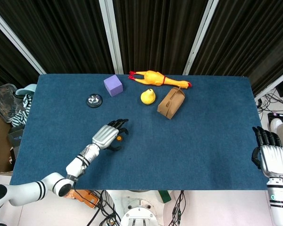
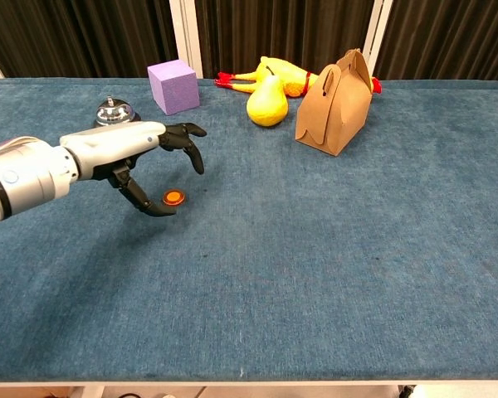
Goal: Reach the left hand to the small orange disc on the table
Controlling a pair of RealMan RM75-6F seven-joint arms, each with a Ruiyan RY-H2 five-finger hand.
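Note:
The small orange disc (image 2: 174,197) lies flat on the blue table (image 2: 332,265), left of the middle. My left hand (image 2: 141,149) hovers right over it with fingers spread and nothing in them. Its thumb tip is just on the near side of the disc and its other fingers (image 2: 188,143) arch above it; whether any of them touches the disc I cannot tell. In the head view the disc (image 1: 119,139) peeks out between the fingers of the left hand (image 1: 110,134). My right hand (image 1: 272,155) stays at the table's right edge, fingers straight, holding nothing.
A silver bell (image 2: 114,113) sits just behind the left hand. Further back are a purple cube (image 2: 173,86), a yellow pear (image 2: 267,104), a rubber chicken (image 1: 155,77) and a brown paper bag (image 2: 336,104). Boxes and clutter (image 1: 4,108) stand off the table's left side.

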